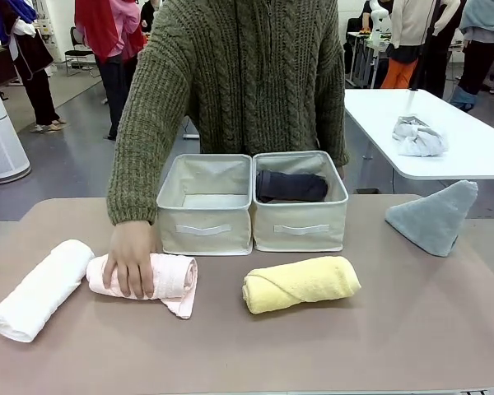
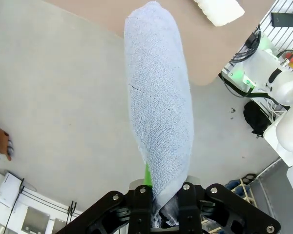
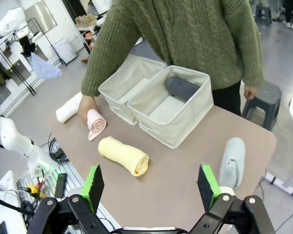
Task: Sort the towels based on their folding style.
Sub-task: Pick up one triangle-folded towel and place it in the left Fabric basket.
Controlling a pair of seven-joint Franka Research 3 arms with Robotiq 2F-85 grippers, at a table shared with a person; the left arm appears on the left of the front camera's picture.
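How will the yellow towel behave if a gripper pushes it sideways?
The yellow towel is a terry roll lying on its side, so it would probably roll. Its end shows loose layers, so it may unroll when lifted. It looks soft and would likely squash under a grip.

The light blue towel (image 2: 158, 107) is looped terry cloth, nubbly and matt; the white roll (image 1: 41, 290), pink roll (image 1: 169, 276) and yellow roll (image 1: 300, 283) at the near side show the same soft pile, as does the grey-teal cone (image 1: 435, 216) at the right. The left bin (image 1: 204, 216) and right bin (image 1: 300, 216) are plain woven fabric, matt beige; the table (image 1: 354, 346) is smooth and matt brown; the person's sweater (image 1: 239, 74) is chunky cable knit.
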